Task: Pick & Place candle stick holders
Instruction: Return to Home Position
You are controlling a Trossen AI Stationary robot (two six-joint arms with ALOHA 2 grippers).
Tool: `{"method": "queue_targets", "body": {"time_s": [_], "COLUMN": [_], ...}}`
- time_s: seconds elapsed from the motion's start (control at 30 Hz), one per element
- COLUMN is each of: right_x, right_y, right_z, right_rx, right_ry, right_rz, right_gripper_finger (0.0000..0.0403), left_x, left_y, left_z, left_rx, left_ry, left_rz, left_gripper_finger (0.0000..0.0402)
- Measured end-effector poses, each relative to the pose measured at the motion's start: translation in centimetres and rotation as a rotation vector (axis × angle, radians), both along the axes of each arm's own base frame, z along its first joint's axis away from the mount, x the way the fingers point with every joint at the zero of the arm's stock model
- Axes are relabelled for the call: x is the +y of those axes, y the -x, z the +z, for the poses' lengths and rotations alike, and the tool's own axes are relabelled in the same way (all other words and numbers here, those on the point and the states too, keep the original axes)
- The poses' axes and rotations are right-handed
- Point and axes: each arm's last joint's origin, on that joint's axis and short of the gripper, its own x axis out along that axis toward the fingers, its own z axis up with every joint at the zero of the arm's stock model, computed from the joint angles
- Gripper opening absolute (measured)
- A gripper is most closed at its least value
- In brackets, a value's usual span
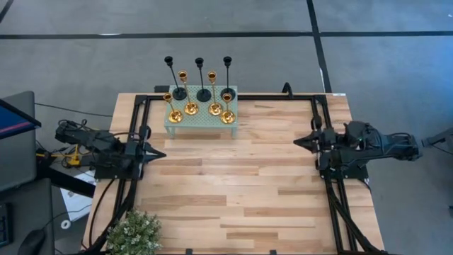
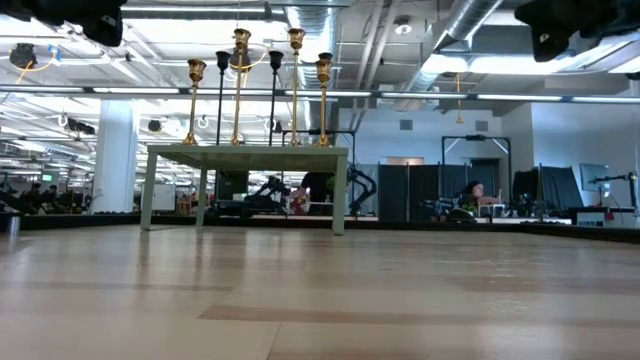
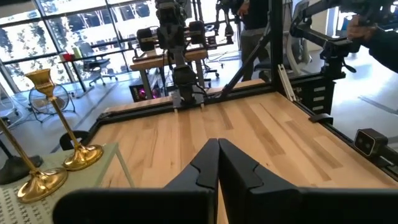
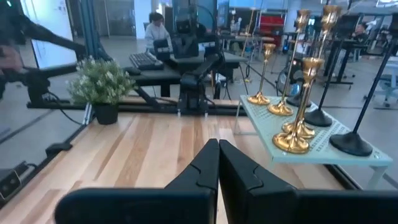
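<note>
Seven candle stick holders stand upright by their round bases on a small pale green stand [image 1: 200, 122] at the table's far side, left of the middle. Three are black [image 1: 204, 95] in the back row and several are gold [image 1: 191, 108] in front of them. The low view shows the candle stick holders [image 2: 240, 85] standing on the stand's top [image 2: 245, 153]. My left gripper [image 1: 161, 154] is shut at the left edge, pointing level toward the right; its wrist view shows two gold holders [image 3: 81, 155]. My right gripper [image 1: 297, 142] is shut at the right edge, pointing left, with the holders [image 4: 292, 140] ahead to one side.
A potted plant [image 1: 134, 232] sits at the table's near left corner. Black frame rails [image 1: 233, 98] run along the table's far, left and right sides. Bare wood lies between the two grippers [image 1: 233, 170]. A person sits at a desk in the room beyond [image 4: 157, 28].
</note>
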Motion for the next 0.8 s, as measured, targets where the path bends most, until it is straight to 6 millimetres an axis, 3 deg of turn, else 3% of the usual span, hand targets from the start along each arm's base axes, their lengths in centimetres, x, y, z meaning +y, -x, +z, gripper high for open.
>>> {"method": "queue_targets", "body": {"time_s": [0.53, 0.8], "right_x": [-0.2, -0.4], "right_y": [3.7, 3.3], "right_z": [-0.2, -1.0], "right_rx": [-0.096, -0.062], "right_ry": [0.002, 0.002], "right_rz": [-0.002, -0.051], "right_gripper_finger": [0.0, 0.0], "left_x": [0.0, 0.0], "left_y": [0.0, 0.0], "left_z": [0.0, 0.0], "left_rx": [-0.002, -0.007], "left_ry": [-0.019, -0.051], "left_rz": [0.001, 0.003], "left_gripper_finger": [0.0006, 0.0006]}}
